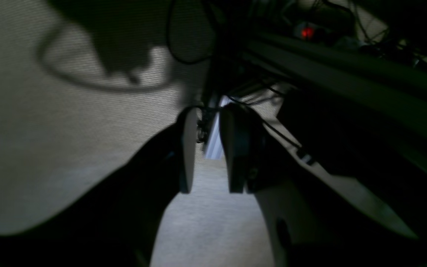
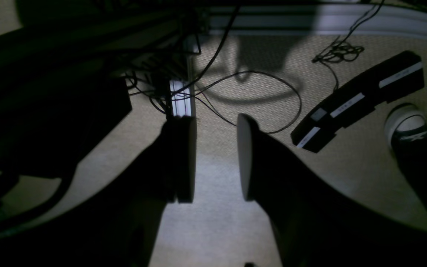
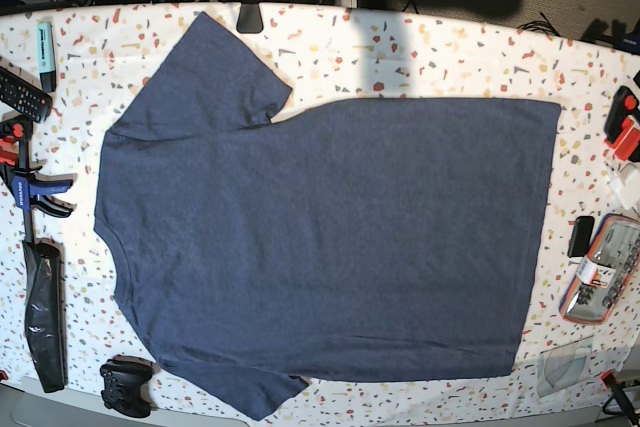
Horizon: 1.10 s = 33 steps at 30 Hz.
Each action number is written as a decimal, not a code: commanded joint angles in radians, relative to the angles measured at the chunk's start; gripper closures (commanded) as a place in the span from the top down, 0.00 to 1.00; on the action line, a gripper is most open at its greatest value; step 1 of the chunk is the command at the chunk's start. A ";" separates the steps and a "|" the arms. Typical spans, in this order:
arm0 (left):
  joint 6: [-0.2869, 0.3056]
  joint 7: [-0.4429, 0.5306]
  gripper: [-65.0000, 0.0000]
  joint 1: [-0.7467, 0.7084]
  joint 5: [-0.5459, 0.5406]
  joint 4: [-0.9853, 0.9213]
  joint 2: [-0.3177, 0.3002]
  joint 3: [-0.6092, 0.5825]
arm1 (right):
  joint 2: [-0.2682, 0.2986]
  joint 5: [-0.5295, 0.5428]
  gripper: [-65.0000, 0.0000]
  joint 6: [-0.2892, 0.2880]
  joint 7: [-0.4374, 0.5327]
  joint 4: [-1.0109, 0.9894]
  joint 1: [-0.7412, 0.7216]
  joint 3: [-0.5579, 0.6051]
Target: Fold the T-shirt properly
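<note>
Partly open, both sets of jaws hold nothing, left gripper (image 1: 206, 155) and right gripper (image 2: 217, 159) over beige carpet. The large navy-blue cotton T-shirt (image 3: 330, 237) lies flat on the speckled worktop (image 3: 440, 52), well apart from either.

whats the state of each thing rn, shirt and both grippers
T-shirt: spread flat on the table, plain side up, not yet folded, neck toward the base view's left.
Left gripper: partly open, nothing between the fingers, carpeted floor behind it.
Right gripper: partly open, nothing between the fingers, carpeted floor behind it.
Blue clamp: lying on the table beside the shirt, apart from it.
</note>
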<state>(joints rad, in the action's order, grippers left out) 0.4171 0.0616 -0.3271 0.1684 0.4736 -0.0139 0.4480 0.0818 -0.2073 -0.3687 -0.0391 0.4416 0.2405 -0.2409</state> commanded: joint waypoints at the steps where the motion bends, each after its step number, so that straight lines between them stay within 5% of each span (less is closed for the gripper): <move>1: 0.026 0.007 0.23 -0.025 -0.002 0.029 0.000 0.002 | 0.010 -0.002 0.30 -0.023 0.005 0.025 0.022 0.000; 5: 0.094 0.002 0.23 -0.089 -0.016 0.143 0.000 0.002 | 0.018 -0.003 0.30 -0.082 0.006 0.140 0.095 0.005; 11: 0.101 -0.026 0.23 -0.194 -0.056 0.324 0.000 0.002 | 0.060 0.055 0.30 -0.133 0.006 0.365 0.242 0.127; 20: 0.160 -0.054 0.23 -0.373 -0.151 0.596 0.000 0.002 | 0.132 0.140 0.30 -0.133 0.009 0.650 0.444 0.306; 33: 0.161 -0.093 0.23 -0.564 -0.177 0.943 -0.001 0.002 | 0.191 0.141 0.30 -0.133 0.003 0.974 0.671 0.309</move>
<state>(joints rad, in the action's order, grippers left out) 0.5732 -0.0460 -0.8730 -0.0010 1.4067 -0.0105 0.4450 0.2703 -0.0750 -0.4915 -0.0494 1.4055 0.8959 0.0681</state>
